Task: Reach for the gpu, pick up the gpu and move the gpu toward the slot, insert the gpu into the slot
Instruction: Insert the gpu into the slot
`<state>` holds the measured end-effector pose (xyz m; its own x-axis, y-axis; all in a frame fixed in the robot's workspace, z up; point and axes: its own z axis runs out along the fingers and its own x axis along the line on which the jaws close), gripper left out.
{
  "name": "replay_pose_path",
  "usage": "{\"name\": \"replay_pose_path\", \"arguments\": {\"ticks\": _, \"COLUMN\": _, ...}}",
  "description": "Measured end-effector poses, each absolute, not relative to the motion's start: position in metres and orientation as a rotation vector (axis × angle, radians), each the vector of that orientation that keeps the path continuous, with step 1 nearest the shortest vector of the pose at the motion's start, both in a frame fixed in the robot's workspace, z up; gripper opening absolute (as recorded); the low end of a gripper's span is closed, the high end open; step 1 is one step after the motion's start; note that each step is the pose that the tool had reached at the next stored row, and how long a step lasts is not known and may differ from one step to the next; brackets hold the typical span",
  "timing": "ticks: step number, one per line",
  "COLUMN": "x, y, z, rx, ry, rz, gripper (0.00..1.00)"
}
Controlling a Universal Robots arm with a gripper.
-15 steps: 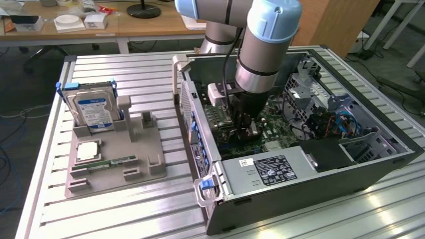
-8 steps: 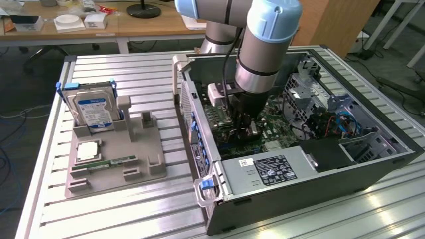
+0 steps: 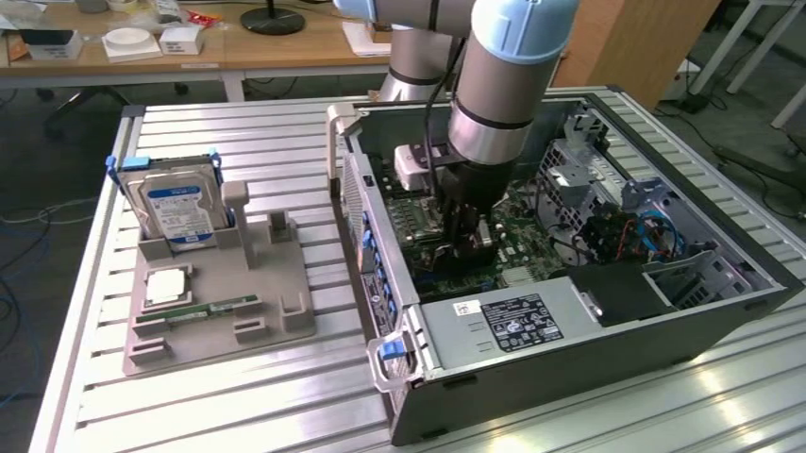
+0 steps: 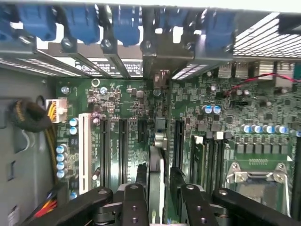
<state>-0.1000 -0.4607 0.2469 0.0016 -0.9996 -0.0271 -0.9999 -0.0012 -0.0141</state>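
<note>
My pincer (image 4: pixel 157 188) is part open around the gpu (image 4: pixel 156 165) on edge above the green motherboard (image 4: pixel 127 113), among black slots (image 4: pixel 123 141), inside the open computer case (image 3: pixel 554 330); blue latches (image 4: pixel 80 23) ahead.

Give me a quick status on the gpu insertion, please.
Gripper down inside the case, straddling the gpu. Card upright over the motherboard slots. Nothing blocking.

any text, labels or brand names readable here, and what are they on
No text can be read.
Hard drive: blue-white label, print too small.
Power supply: black sticker and a small white one, both blurred.
Computer case: a white label seen through the rear slot opening in the wrist view, lines illegible.
Motherboard: tiny white markings, unreadable.
</note>
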Motion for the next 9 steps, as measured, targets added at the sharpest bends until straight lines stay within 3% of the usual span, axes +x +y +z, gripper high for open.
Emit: {"name": "replay_pose_path", "arguments": {"ticks": 9, "x": -0.1, "y": -0.461, "z": 0.268, "rx": -2.201, "ry": 2.198, "rz": 0.012, "gripper": 0.32}}
